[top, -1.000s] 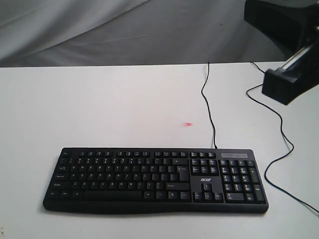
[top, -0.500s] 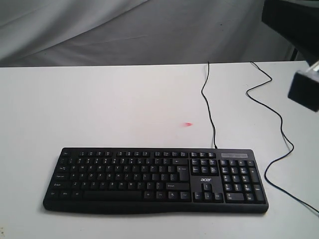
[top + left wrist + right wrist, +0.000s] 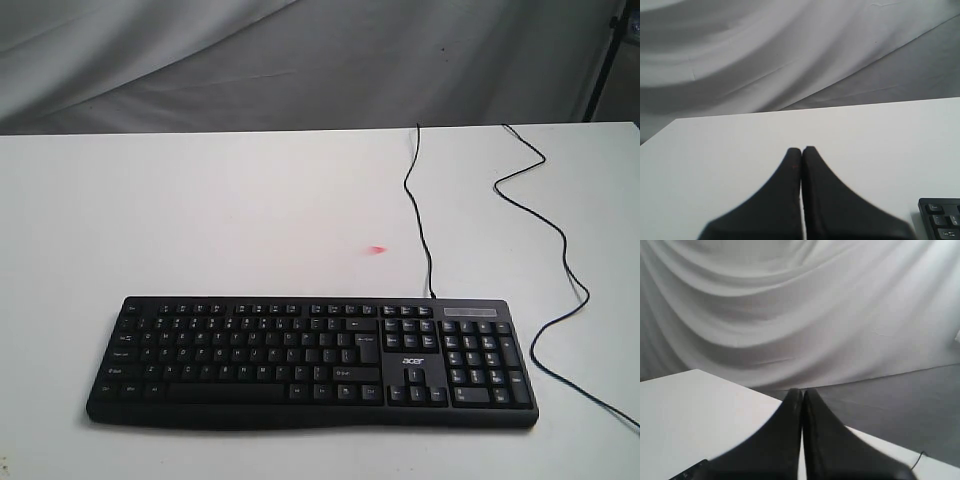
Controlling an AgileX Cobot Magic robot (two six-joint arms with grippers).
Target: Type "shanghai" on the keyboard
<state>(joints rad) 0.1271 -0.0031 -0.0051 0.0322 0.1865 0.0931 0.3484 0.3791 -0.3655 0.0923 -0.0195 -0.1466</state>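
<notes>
Wide white flat tabletop (image 3: pixel 200 200) filling most of the exterior view, backed on the far side by a grey draped cloth (image 3: pixel 300 60). On the near part of the tabletop, a wide black full-size plastic keyboard with white-lettered keys (image 3: pixel 310 362), lying flat and square to the near edge, with letter keys to the left and number pad to the right. From its far edge, right of centre, a thin black cable (image 3: pixel 420 220) running away to the far edge of the tabletop. A second thin black cable (image 3: pixel 562 255) snaking down the right side and looping close by the keyboard's right end. Small pinkish-red mark (image 3: pixel 377 250) on bare tabletop just beyond the keyboard. No arm in the exterior view.

In the left wrist view, left jaws closed, two black tapered fingers (image 3: pixel 777 200) pressed tip to tip, holding nothing, above bare tabletop with only a corner of the keyboard in shot. In the right wrist view, right jaws likewise closed and empty, black fingers (image 3: pixel 780 440) aimed toward the cloth, clear of the keys.

Judged step: away from the keys, nothing pressing. Impossible to tell whether any letter is typed. Next move likely calling for one closed pair of jaws brought over the left-hand letter block and lined up above a single key ("s" if at the start). Then a straight descent, narrow enough to spare the close-packed neighbours.
</notes>
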